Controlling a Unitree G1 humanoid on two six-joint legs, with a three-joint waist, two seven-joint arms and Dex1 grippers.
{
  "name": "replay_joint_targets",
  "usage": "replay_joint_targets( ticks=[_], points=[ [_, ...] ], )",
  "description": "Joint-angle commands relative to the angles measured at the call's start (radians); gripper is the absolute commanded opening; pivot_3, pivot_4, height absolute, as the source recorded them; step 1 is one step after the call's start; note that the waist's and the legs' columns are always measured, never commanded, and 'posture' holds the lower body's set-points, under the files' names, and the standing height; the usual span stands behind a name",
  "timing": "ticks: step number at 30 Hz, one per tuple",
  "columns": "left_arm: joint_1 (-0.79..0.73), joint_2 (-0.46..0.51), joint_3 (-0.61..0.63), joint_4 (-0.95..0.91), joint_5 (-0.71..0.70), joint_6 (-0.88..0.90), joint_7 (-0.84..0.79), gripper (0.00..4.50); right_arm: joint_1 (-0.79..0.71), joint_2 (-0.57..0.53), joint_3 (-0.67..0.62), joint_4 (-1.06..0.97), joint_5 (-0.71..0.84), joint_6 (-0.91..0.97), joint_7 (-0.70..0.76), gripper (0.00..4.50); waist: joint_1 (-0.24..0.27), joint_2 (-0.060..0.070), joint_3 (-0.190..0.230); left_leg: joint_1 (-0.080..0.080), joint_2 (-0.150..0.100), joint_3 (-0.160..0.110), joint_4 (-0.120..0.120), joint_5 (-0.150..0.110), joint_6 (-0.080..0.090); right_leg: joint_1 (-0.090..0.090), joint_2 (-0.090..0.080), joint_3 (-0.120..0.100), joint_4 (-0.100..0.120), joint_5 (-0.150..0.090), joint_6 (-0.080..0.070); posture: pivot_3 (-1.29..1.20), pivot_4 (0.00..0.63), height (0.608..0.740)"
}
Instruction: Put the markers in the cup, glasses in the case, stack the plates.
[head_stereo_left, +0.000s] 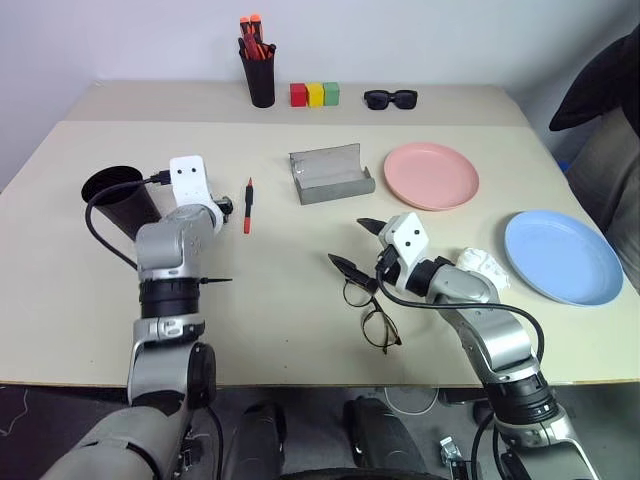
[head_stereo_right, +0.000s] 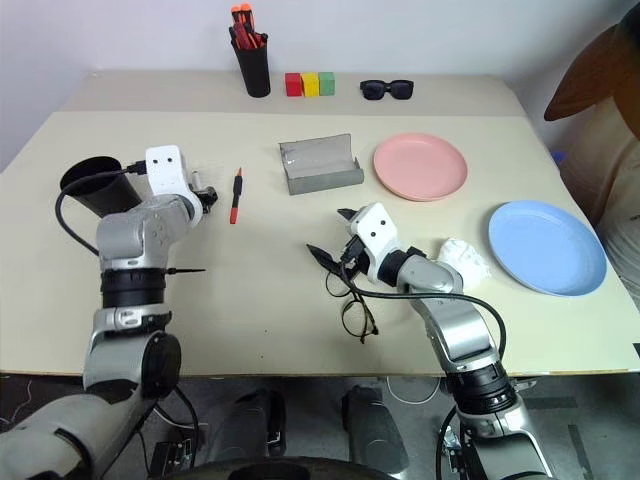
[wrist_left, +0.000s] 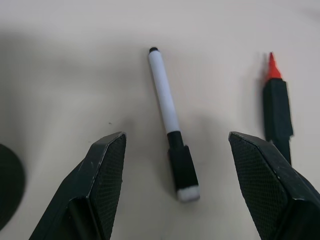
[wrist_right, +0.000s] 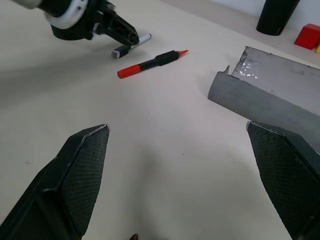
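The white marker (wrist_left: 169, 115) with a black cap lies on the table between the fingers of my open left gripper (wrist_left: 177, 137), and the red-orange marker (head_stereo_left: 248, 205) lies just beside it. The black cup (head_stereo_left: 118, 192) stands to the left of that gripper (head_stereo_left: 226, 209). The grey case (head_stereo_left: 330, 176) lies open at mid table. The wire-frame glasses (head_stereo_left: 372, 312) rest near the front edge, with my open, empty right gripper (head_stereo_left: 354, 246) just behind and above them. The pink plate (head_stereo_left: 431, 175) and the blue plate (head_stereo_left: 562, 256) sit apart on the right.
A black pen pot (head_stereo_left: 261, 72) with orange-capped pens, three coloured blocks (head_stereo_left: 315, 94) and black sunglasses (head_stereo_left: 390, 98) line the far edge. A crumpled white object (head_stereo_left: 486, 266) lies beside my right forearm, close to the blue plate.
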Motion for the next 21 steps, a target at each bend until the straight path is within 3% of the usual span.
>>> replay_joint_targets(
  ticks=[1, 8, 11, 16, 21],
  points=[
    [-0.083, 0.013, 0.028, 0.110, 0.005, -0.009, 0.017, 3.32, 0.005, -0.001, 0.009, -0.055, 0.007, -0.012, 0.014, 4.50, 0.000, 0.000, 0.000, 0.000, 0.000, 0.000, 0.000, 0.000, 0.000, 0.000, 0.000, 0.000, 0.000, 0.000, 0.000, 0.00, 0.150, 0.725],
    [-0.187, 0.032, 0.061, 0.314, -0.005, -0.016, 0.017, 3.32, 0.016, -0.011, 0.020, -0.080, 0.019, -0.012, 0.048, 4.50, 0.000, 0.000, 0.000, 0.000, 0.000, 0.000, 0.000, 0.000, 0.000, 0.000, 0.000, 0.000, 0.000, 0.000, 0.000, 0.00, 0.150, 0.725],
    [-0.203, 0.038, 0.066, 0.359, 0.003, -0.034, 0.034, 2.48, 0.019, -0.009, 0.022, -0.082, 0.017, -0.010, 0.048, 4.50, 0.000, 0.000, 0.000, 0.000, 0.000, 0.000, 0.000, 0.000, 0.000, 0.000, 0.000, 0.000, 0.000, 0.000, 0.000, 0.00, 0.150, 0.725],
    [-0.212, 0.038, 0.060, 0.366, 0.001, -0.045, 0.034, 0.04, 0.018, -0.006, 0.023, -0.076, 0.017, -0.012, 0.049, 4.50, 0.005, 0.000, 0.000, 0.000, 0.000, 0.000, 0.000, 0.000, -0.001, 0.000, 0.000, 0.000, 0.000, 0.000, 0.000, 0.00, 0.150, 0.725],
    [-0.210, 0.028, 0.038, 0.327, -0.008, -0.063, -0.009, 0.04, 0.007, -0.001, 0.025, -0.066, 0.016, -0.014, 0.050, 4.50, 0.018, 0.000, 0.000, 0.000, 0.000, 0.000, 0.000, 0.000, -0.001, 0.000, 0.000, 0.000, 0.000, 0.000, 0.000, 0.00, 0.150, 0.725]
  ],
)
